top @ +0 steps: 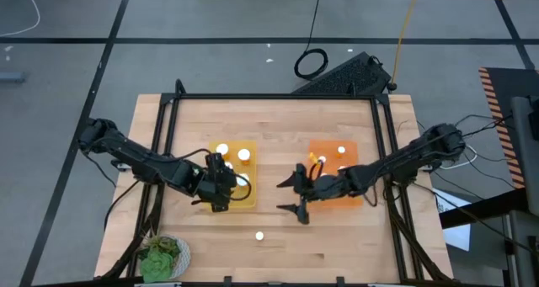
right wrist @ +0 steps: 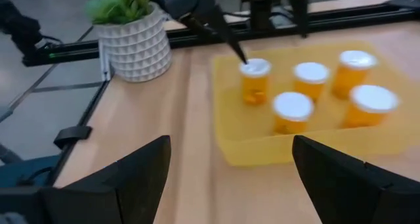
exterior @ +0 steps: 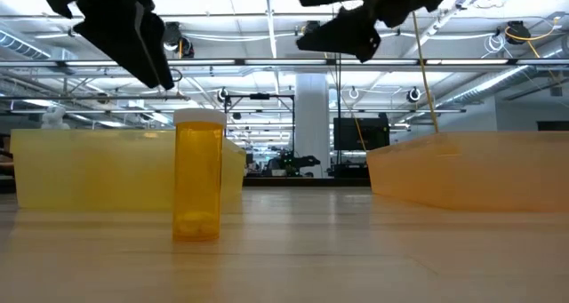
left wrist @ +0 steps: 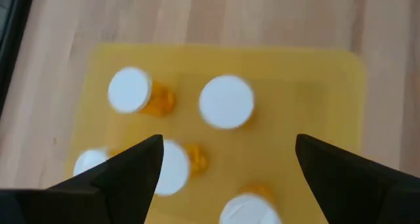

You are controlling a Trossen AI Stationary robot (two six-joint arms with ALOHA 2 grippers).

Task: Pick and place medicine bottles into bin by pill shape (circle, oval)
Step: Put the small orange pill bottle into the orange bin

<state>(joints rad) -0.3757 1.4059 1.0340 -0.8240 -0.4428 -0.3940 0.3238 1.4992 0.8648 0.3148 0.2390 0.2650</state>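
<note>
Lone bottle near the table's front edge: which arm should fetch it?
Probably the right. Its open, empty gripper hangs between the trays, nearer the bottle; the left gripper, also open, sits over the yellow tray.

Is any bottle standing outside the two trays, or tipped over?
Yes: one medicine bottle stands upright alone on the table, outside the yellow tray and the orange tray. None is visibly tipped over.

looks like a big open lab/workshop: exposed ceiling pipes (exterior: 267, 67) and strip lights, grey taped floor (top: 210, 34), loose cables at 12 o'clock.
</note>
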